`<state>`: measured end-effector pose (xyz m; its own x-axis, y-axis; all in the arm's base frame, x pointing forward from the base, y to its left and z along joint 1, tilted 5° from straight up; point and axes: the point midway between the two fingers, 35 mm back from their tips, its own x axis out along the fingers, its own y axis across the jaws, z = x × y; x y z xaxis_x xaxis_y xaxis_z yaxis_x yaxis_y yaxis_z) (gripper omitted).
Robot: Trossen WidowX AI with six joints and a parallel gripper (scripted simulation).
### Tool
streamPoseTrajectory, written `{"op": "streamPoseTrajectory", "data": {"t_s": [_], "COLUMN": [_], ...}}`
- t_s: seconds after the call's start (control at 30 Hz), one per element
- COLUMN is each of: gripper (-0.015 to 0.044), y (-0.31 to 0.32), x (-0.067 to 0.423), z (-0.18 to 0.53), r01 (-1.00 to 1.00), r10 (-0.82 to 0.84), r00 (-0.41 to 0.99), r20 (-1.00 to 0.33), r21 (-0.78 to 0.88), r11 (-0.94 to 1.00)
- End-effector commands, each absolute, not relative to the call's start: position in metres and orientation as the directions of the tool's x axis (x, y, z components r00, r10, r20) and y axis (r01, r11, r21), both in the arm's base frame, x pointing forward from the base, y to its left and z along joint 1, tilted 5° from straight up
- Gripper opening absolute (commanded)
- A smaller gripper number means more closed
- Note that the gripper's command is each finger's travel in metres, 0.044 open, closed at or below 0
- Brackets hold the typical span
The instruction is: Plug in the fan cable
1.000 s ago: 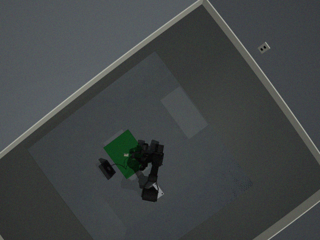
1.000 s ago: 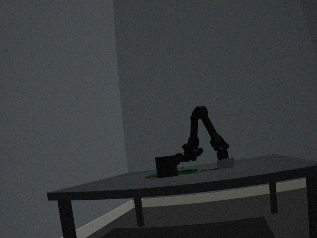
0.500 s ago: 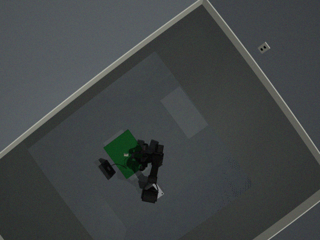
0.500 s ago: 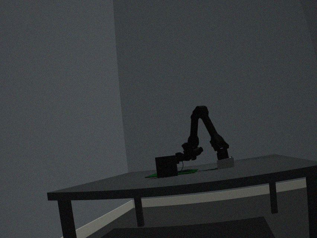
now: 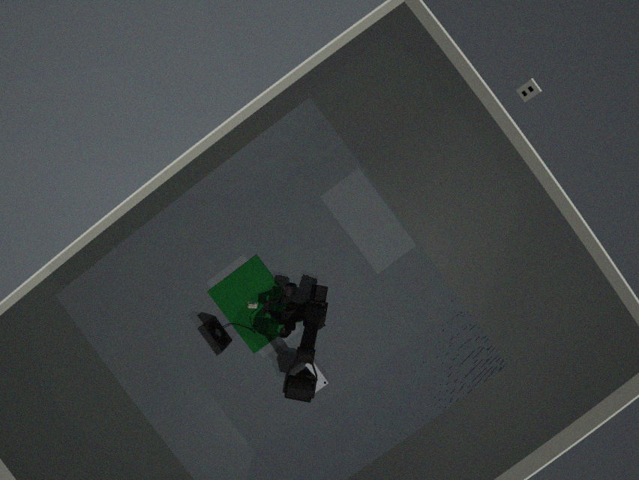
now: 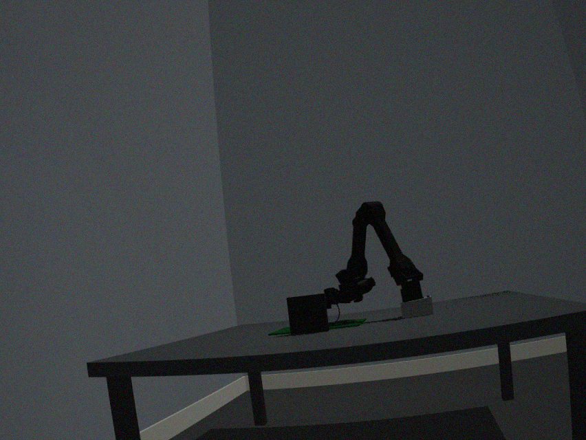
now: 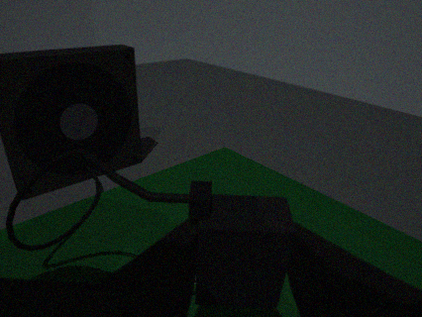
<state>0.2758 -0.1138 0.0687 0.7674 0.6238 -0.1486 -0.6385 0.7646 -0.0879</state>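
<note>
The green board (image 5: 247, 302) lies flat on the table, with the small white four-pin header (image 5: 252, 304) near its middle. The black fan (image 5: 214, 333) stands upright just off the board's edge; it also shows in the wrist view (image 7: 69, 119). Its black cable (image 7: 144, 194) loops over the board to the dark plug (image 7: 238, 215). My gripper (image 5: 265, 304) is shut on the plug and holds it a little above the board, beside the header. In the side view the gripper (image 6: 331, 295) is just behind the fan (image 6: 307, 315). The header is hidden in the wrist view.
The arm's base (image 5: 299, 385) sits on a white mount (image 6: 417, 307) near the board. A slack loop of cable (image 7: 50, 238) lies on the board near the fan. The light is very dim.
</note>
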Motion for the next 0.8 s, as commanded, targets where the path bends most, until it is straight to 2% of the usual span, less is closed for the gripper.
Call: {"op": "streamPoseTrajectory", "data": {"t_s": [0.0, 0.77], "gripper": [0.0000, 0.0000], "y": [-0.114, -0.114], "x": [0.276, 0.277], "z": [0.065, 0.044], "r01": [-0.639, -0.639], "r10": [0.624, 0.624], "r00": [0.767, 0.767], "r20": [-0.148, -0.148], "r21": [-0.089, -0.088], "r11": [0.764, 0.764]}}
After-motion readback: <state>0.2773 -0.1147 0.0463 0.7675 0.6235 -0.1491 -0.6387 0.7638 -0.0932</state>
